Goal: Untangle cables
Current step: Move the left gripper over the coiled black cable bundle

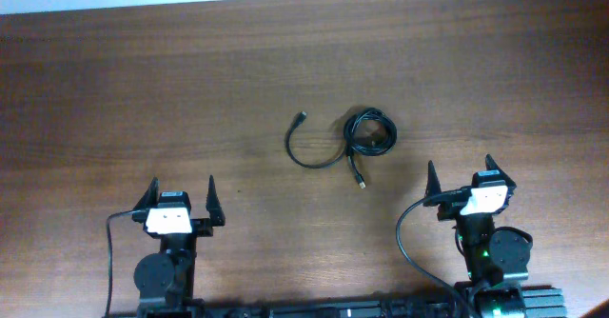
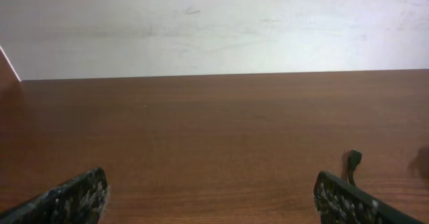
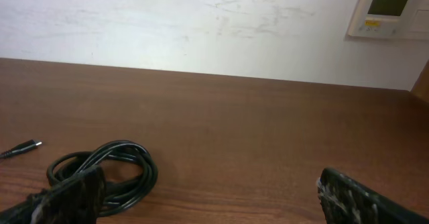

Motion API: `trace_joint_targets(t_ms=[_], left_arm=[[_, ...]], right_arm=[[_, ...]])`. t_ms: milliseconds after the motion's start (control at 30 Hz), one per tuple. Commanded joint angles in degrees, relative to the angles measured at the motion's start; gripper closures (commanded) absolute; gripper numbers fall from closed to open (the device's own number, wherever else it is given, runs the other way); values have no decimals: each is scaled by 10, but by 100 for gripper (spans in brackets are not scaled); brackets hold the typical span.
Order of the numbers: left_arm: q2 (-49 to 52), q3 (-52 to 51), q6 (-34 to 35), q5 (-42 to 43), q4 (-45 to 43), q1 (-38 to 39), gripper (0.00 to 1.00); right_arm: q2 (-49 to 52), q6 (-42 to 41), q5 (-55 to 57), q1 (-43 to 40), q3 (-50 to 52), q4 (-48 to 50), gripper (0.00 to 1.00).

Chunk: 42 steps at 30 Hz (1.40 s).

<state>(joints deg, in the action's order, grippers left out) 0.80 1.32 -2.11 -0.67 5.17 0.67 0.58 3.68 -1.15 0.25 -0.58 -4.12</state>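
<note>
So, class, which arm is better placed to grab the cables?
Right, probably: the cables lie nearer the open right gripper and show clearly in its wrist view; left gripper sits farther.

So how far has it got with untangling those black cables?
Nothing looks done yet: the cables lie bunched in a coil, one end arcing out leftward. Nothing is in hand: the left claw and right claw sit open, apart from them. All the untangling is left.
</note>
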Motion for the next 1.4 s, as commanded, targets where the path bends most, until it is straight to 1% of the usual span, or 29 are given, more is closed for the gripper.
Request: trace_joint_targets(t_ms=[0,933,967,1000,1067,1100,1133,1200,1233,1267,1333,1367], left_arm=[[1,-5,6,-6,0,0,1],[1,-5,6,-7,0,-1,1],[1,-5,2,-12,0,-1,1],[1,-5,-14,-83,-29,-1,1],[2,-5,-14,-130,-86,-1,1],[2,-5,-11,-127,-132,-1,1],[3,-3,-11,-126,-157,-1,1],[9,9,-5,-107,-160,-1,1],[16,26,-5,-70,-160,-1,1],[27,44,-5,-52,-156,-1,1],[76,96,4,-38,-144,-1,1],[114,127,7,-3,-132,-1,1]], right_arm=[[-4,4,1,5,3,-3,1],[-3,4,1,5,3,-4,1],[-3,4,1,5,3,-4,1],[-3,4,1,5,3,-4,1],[-3,4,1,5,3,-4,1],[-3,4,1,5,3,-4,1],[-3,4,1,5,3,-4,1],[-3,4,1,5,3,-4,1],[-3,4,1,5,3,-4,1],[-3,4,1,5,3,-4,1],[-3,4,1,5,3,-4,1],[-3,4,1,5,3,-4,1]])
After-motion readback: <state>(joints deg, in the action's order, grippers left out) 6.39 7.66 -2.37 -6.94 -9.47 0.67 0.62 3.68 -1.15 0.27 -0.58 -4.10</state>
